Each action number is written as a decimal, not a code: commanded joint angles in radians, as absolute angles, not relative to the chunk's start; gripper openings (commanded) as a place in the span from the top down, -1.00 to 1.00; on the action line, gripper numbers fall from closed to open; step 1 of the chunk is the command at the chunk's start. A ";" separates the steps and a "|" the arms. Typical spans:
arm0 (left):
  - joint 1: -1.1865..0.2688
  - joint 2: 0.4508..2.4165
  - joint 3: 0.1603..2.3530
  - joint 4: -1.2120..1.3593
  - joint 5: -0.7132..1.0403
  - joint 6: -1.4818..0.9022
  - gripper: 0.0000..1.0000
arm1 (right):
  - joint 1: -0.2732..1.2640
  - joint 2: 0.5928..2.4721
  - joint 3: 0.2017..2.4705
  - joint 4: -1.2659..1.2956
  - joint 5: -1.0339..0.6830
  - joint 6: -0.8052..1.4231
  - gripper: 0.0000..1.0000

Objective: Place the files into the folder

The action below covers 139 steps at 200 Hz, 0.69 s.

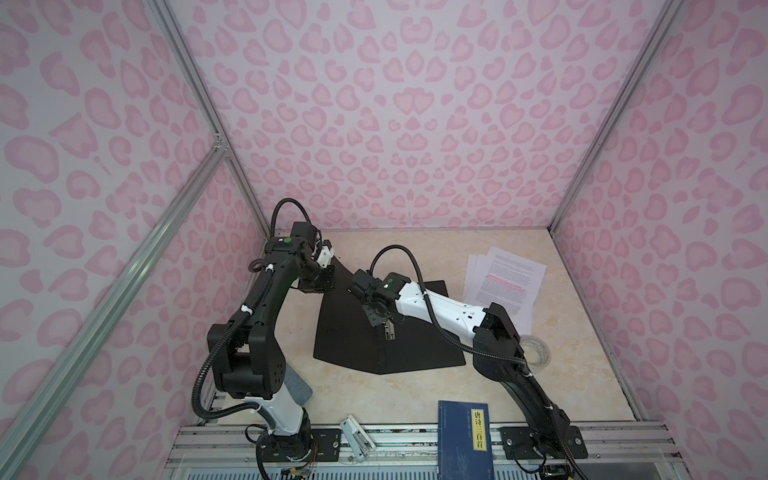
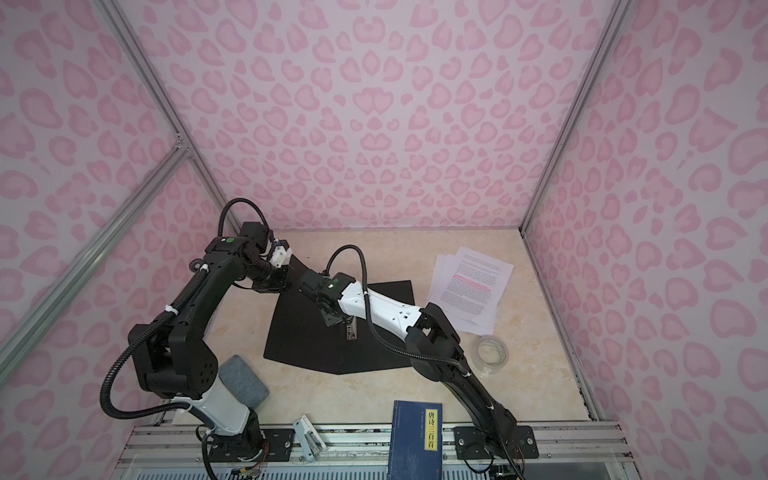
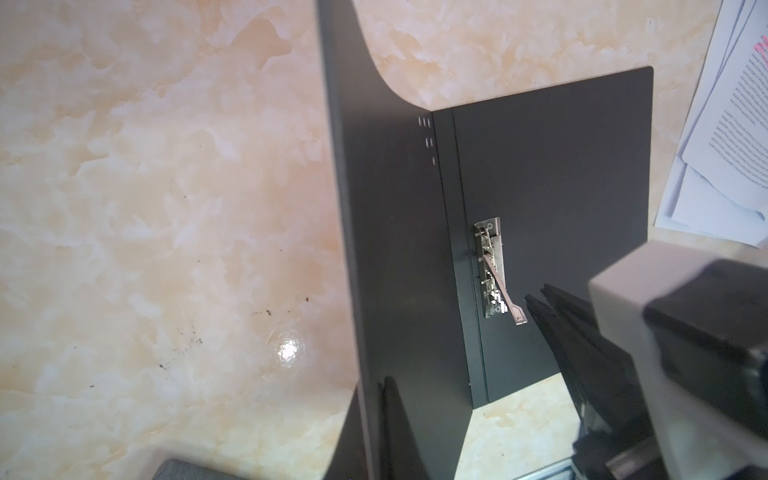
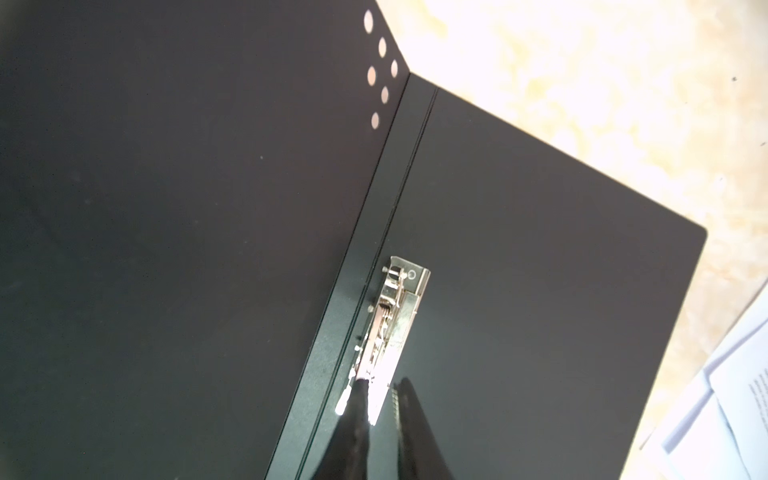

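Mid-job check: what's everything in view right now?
Flat folder: one, black inside, table centre, open, one cover raised.
Metal spine clip: one, silver, inside folder.
Loose printed paper sheets: several, white with pink highlights, far right of table.
Tape roll: one, clear, right of folder.
Book with yellow title strip: one, dark blue, front edge.
Rectangular pad: one, grey, beside left arm base.
Stapler-like tool: one, white, front rail.
Left pincer: one, black, shut on raised cover.
Right pincer: one, black, slightly open at clip.
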<state>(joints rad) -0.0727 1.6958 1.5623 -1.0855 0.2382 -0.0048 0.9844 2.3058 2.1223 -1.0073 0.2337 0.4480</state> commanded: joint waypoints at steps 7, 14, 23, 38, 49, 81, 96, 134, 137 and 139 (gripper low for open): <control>-0.069 1.718 1.571 -1.090 0.198 -0.009 0.93 | 0.969 2.216 2.056 -0.986 0.302 0.433 0.70; -0.068 1.723 1.572 -1.085 0.198 -0.010 0.93 | 0.963 2.173 2.004 -0.953 0.288 0.430 0.70; -0.065 1.731 1.574 -1.077 0.199 -0.008 0.93 | 0.957 2.122 1.935 -0.920 0.276 0.455 0.71; -0.058 1.745 1.580 -1.065 0.193 -0.005 0.94 | 0.934 2.052 1.808 -0.844 0.105 0.440 0.71; -0.051 1.754 1.582 -1.059 0.198 0.000 0.93 | 0.931 2.003 1.706 -0.767 0.037 0.436 0.71; -0.023 1.782 1.566 -1.038 0.192 0.005 0.93 | 0.913 1.965 1.564 -0.663 -0.113 0.420 0.70; -0.006 1.787 1.549 -1.027 0.198 -0.001 0.93 | 0.901 1.968 1.533 -0.613 -0.172 0.415 0.69; 0.033 1.789 1.533 -1.024 0.230 -0.002 0.93 | 0.871 2.039 1.546 -0.532 -0.344 0.405 0.67; 0.034 1.788 1.533 -1.024 0.231 -0.001 0.93 | 0.869 2.047 1.555 -0.535 -0.350 0.403 0.67; 0.035 1.789 1.532 -1.025 0.232 0.000 0.93 | 0.868 2.052 1.560 -0.537 -0.355 0.401 0.67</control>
